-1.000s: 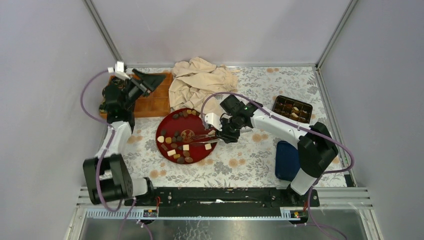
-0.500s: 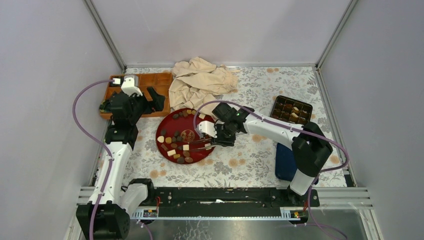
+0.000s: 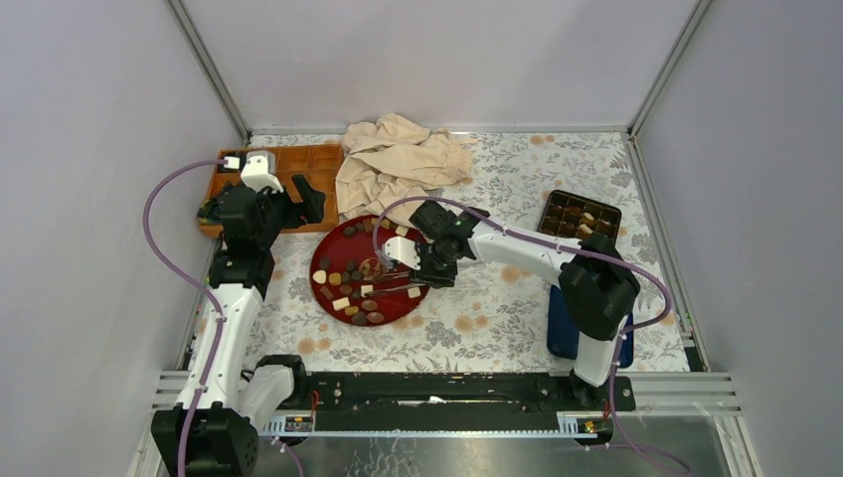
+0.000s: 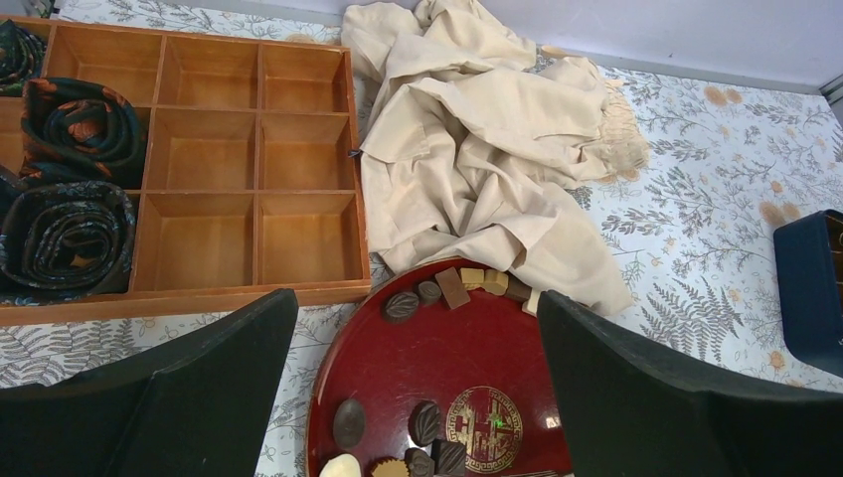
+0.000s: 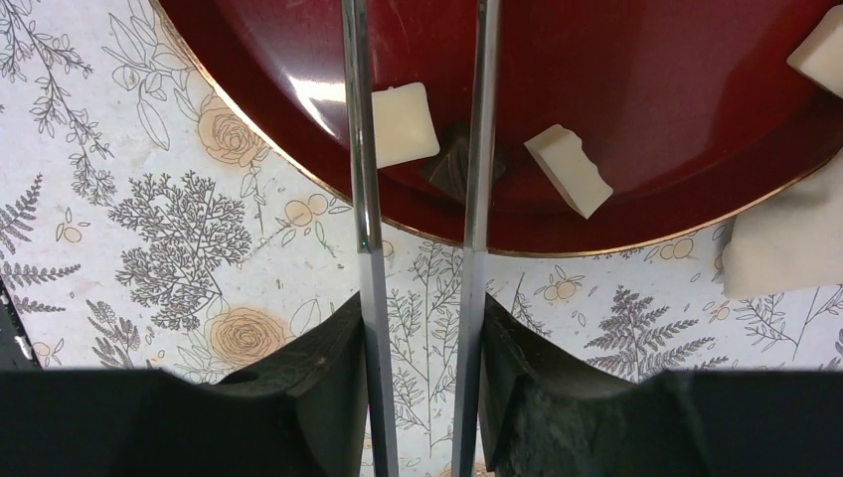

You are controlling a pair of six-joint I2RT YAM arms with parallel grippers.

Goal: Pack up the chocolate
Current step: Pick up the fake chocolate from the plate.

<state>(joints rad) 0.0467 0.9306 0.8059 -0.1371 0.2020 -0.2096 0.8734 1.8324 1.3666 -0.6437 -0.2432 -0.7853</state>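
The chocolate [image 3: 348,288] lies as several dark, light brown and cream pieces on a round red plate [image 3: 398,310]. My right gripper [image 3: 422,268] is shut on metal tongs [image 3: 390,283] that reach left over the plate. In the right wrist view the two tong blades [image 5: 360,199] stand apart above the gripper [image 5: 420,308]. A dark piece [image 5: 449,167] lies between them, with a cream square [image 5: 402,137] beside the left blade. My left gripper [image 3: 303,204] hangs open and empty above the plate's far left edge [image 4: 328,368]. Its wrist view shows more pieces [image 4: 402,305].
A dark chocolate box [image 3: 581,215] with some pieces in it sits at the right. A navy lid [image 3: 569,320] lies nearer. A wooden compartment tray [image 3: 298,184] holding rolled ties [image 4: 70,234] stands far left. A beige cloth [image 3: 398,164] overlaps the plate's far rim.
The left arm has lowered its gripper and swung it from over the wooden tray towards the plate. The right gripper has slid left, carrying the tongs further over the plate.
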